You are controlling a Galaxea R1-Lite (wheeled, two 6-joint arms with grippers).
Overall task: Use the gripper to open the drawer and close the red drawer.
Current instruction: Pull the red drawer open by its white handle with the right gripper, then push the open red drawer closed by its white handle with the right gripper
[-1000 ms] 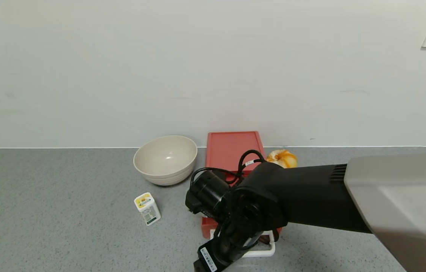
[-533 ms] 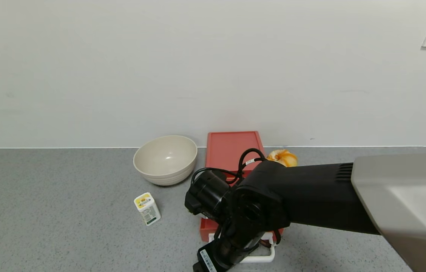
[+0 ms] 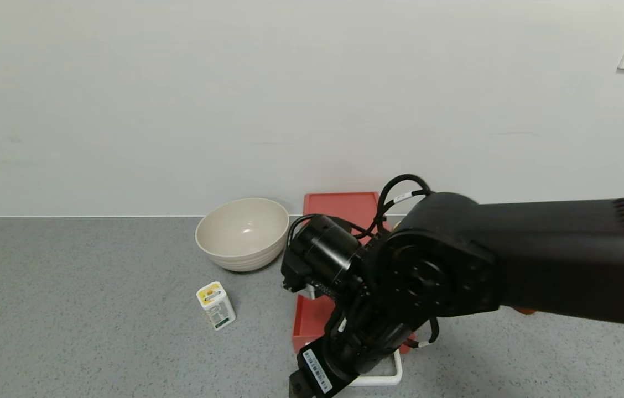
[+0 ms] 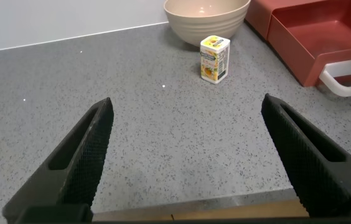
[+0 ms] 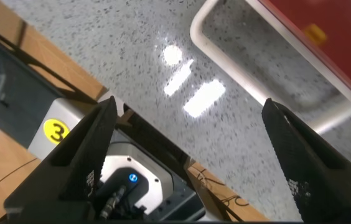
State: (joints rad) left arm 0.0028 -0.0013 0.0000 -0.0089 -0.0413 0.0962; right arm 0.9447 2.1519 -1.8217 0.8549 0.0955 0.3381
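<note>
The salmon-red drawer point(image 3: 339, 209) lies by the wall with its tray point(image 3: 310, 327) slid out toward me. Its white loop handle point(image 3: 385, 378) points at the table's front edge. My right gripper point(image 3: 317, 377) hangs just in front of the handle, near the front edge. In the right wrist view it point(image 5: 189, 107) is open and empty, and the handle point(image 5: 225, 60) lies beyond its fingertips. My left gripper point(image 4: 187, 102) is open and empty, well above the table's front edge, left of the drawer point(image 4: 315, 34).
A beige bowl point(image 3: 242, 232) stands left of the drawer by the wall. A small white bottle with a yellow label point(image 3: 216, 305) stands in front of the bowl. My right arm point(image 3: 511, 265) covers the table to the right of the drawer.
My right arm has risen and swung toward the right, now hiding the orange thing beside the drawer. The tray and handle sit slightly farther out toward the front edge.
</note>
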